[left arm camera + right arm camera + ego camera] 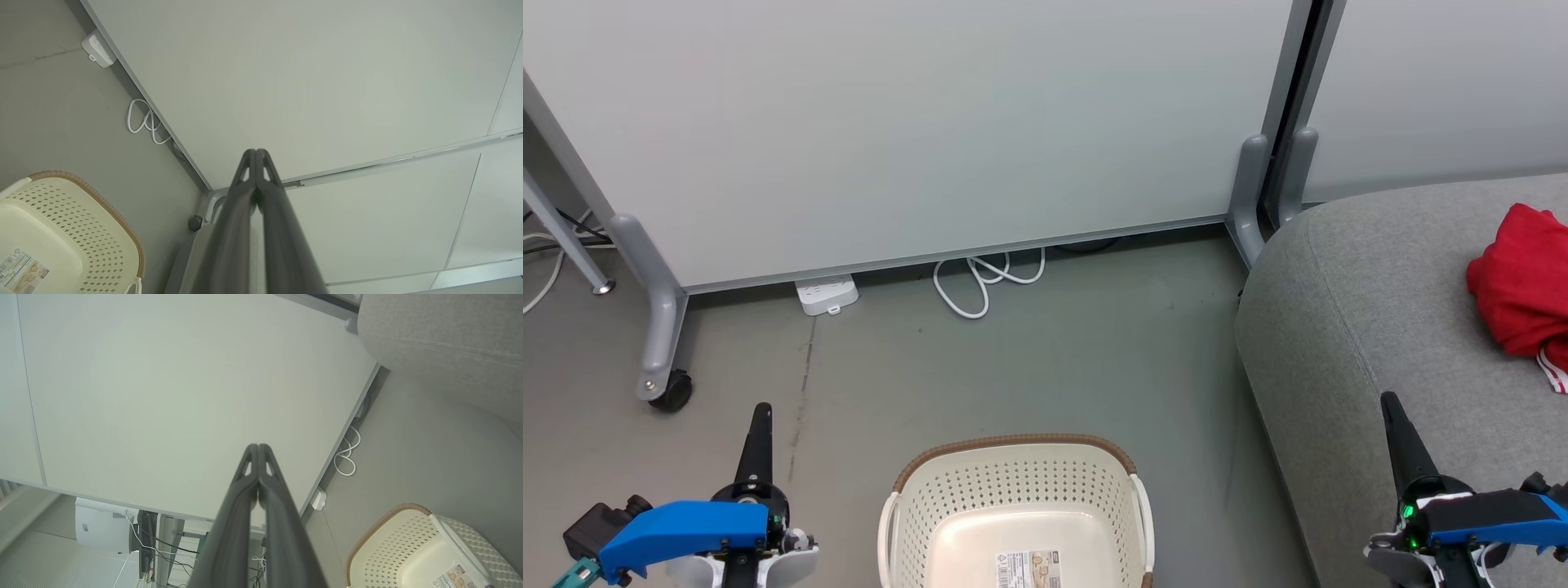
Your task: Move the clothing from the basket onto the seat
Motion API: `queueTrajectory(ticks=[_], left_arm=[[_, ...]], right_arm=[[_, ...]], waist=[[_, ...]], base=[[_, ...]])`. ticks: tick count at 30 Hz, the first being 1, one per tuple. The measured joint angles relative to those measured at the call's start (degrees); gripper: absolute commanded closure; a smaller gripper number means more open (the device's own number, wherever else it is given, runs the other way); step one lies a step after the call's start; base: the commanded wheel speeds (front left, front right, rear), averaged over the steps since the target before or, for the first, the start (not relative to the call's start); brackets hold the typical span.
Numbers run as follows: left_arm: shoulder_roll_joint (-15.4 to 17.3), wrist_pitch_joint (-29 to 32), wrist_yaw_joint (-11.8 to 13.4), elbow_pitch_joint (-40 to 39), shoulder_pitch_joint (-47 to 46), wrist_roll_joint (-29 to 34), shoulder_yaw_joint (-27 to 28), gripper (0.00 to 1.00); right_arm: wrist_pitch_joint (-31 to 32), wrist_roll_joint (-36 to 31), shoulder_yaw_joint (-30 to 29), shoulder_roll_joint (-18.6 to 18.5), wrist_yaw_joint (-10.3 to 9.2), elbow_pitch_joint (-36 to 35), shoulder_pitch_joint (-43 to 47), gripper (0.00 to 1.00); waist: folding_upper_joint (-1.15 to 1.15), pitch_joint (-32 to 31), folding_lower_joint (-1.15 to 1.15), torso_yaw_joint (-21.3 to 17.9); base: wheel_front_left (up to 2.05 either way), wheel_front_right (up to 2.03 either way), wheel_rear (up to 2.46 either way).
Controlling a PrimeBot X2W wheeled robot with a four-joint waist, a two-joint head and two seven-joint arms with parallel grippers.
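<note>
The cream basket (1013,490) with a brown rim stands on the floor at the bottom centre of the head view, holding nothing but a label on its bottom; it also appears as the basket (61,228) and the basket (412,555) in the wrist views. Red clothing (1523,282) with white striped trim lies bunched on the grey seat (1372,310) at the right edge. My left gripper (760,411) hangs shut and empty left of the basket. My right gripper (1388,400) is shut and empty over the seat's front corner. Both fingertips (256,153) and fingertips (258,447) press together.
A white partition wall (931,122) on grey wheeled feet (662,359) closes the back. A white power strip (827,294) and a coiled white cable (980,282) lie at its base. Grey floor (1054,367) stretches between basket, wall and seat.
</note>
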Motion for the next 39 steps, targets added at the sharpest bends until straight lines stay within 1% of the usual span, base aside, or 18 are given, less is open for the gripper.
queueTrajectory(ticks=[21, 39], left_arm=[[0.01, 2.53, -0.02, -0.48, -0.60, -9.58, 1.10, 1.00], [0.01, 4.09, -0.11, -0.88, -1.35, -16.22, 2.09, 1.00]], right_arm=[[2.35, 9.93, -0.37, -0.02, 0.00, -0.73, -0.97, 1.00], [4.00, 16.90, -0.68, -0.04, 0.00, -1.16, -1.15, 1.00]], waist=[[0.00, 0.29, 0.00, -0.89], [0.00, 0.52, 0.00, -1.60]], base=[[0.00, 0.00, 0.00], [0.00, 0.00, 0.00]])
